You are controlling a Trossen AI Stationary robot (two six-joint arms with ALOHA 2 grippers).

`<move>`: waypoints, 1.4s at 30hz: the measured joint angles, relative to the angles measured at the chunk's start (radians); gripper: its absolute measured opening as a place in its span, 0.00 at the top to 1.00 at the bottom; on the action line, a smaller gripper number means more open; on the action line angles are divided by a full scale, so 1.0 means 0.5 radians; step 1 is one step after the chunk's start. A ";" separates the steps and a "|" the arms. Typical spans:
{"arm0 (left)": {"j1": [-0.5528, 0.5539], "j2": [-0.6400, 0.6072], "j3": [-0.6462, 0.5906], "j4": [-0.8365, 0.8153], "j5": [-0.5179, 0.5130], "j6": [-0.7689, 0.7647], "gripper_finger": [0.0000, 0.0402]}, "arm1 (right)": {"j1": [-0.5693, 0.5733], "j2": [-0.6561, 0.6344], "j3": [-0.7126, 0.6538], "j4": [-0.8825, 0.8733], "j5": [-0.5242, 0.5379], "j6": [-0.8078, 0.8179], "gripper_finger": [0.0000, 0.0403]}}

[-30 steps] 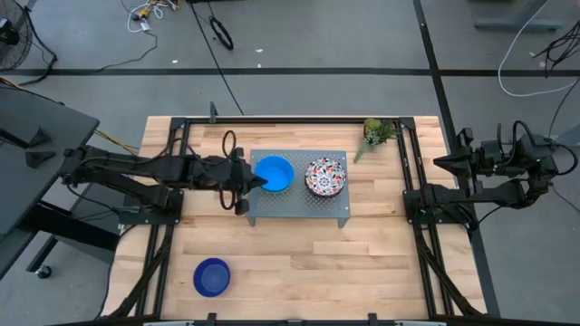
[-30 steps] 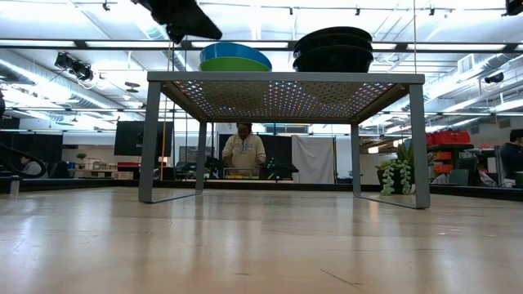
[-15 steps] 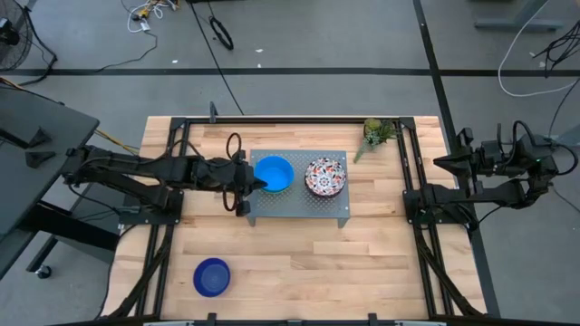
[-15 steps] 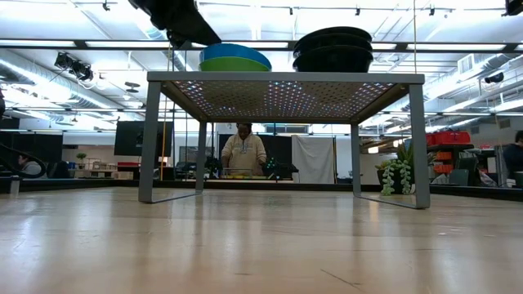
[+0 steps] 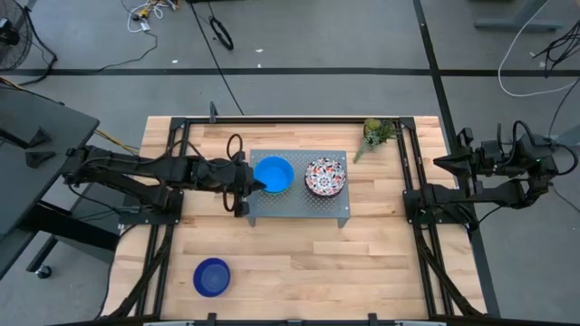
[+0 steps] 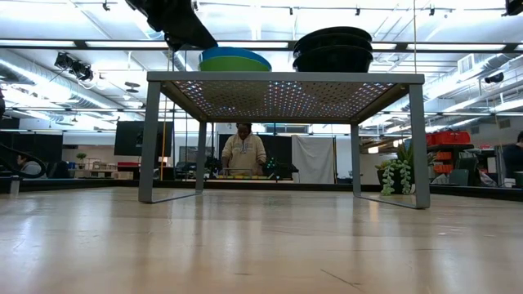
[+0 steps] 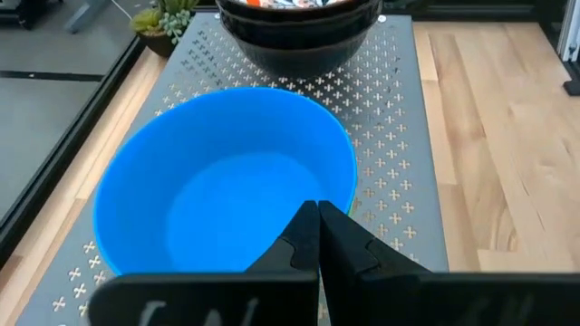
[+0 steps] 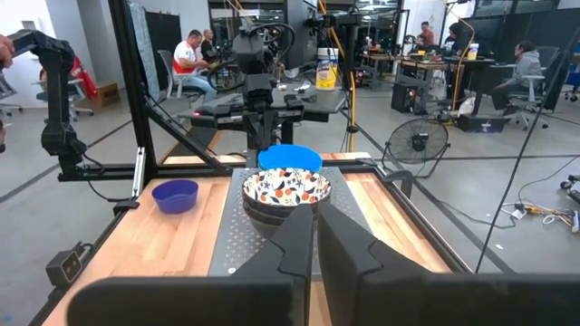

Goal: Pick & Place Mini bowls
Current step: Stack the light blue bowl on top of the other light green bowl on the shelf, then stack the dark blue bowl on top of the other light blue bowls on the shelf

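Green bowl (image 6: pixel 233 64) mostly hidden beneath light blue bowl (image 6: pixel 235 54); count of floral bowls (image 6: pixel 333 49) unclear.

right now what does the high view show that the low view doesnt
Only the high view: the dark blue bowl alone on the table, and the right gripper parked at the right edge. Only the low view: the green bowl under the light blue bowl, and a person behind. Both: the grey stand, the patterned bowls, the plant and the left gripper, shut on the light blue bowl's rim.
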State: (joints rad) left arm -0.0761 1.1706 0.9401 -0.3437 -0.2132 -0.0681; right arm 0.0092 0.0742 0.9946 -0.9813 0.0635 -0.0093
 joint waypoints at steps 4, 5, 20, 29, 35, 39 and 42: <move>0.000 0.000 0.000 -0.047 0.001 -0.010 1.00 | 0.000 0.000 0.000 0.000 0.000 0.000 0.94; 0.000 0.000 0.000 -0.055 0.001 -0.012 1.00 | 0.000 0.000 0.000 0.000 0.000 0.000 0.94; 0.000 -0.012 0.021 -0.008 -0.021 0.020 1.00 | 0.000 0.000 -0.001 0.000 0.000 0.000 0.94; -0.002 -0.048 0.178 -0.090 0.073 0.118 1.00 | 0.000 0.000 -0.001 0.000 0.000 0.000 0.94; -0.045 -0.058 0.366 -0.379 0.174 0.317 1.00 | 0.000 0.000 0.000 0.000 0.000 0.000 0.94; -0.109 -0.056 0.456 -0.606 0.176 0.384 1.00 | 0.000 0.000 -0.001 0.000 0.000 -0.001 0.94; -0.184 -0.056 0.472 -0.762 0.175 0.377 1.00 | 0.000 0.000 -0.001 0.000 0.000 0.000 0.94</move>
State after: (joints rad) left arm -0.1683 1.1425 1.1763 -0.7245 -0.1256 0.1206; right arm 0.0093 0.0742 0.9943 -0.9813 0.0635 -0.0093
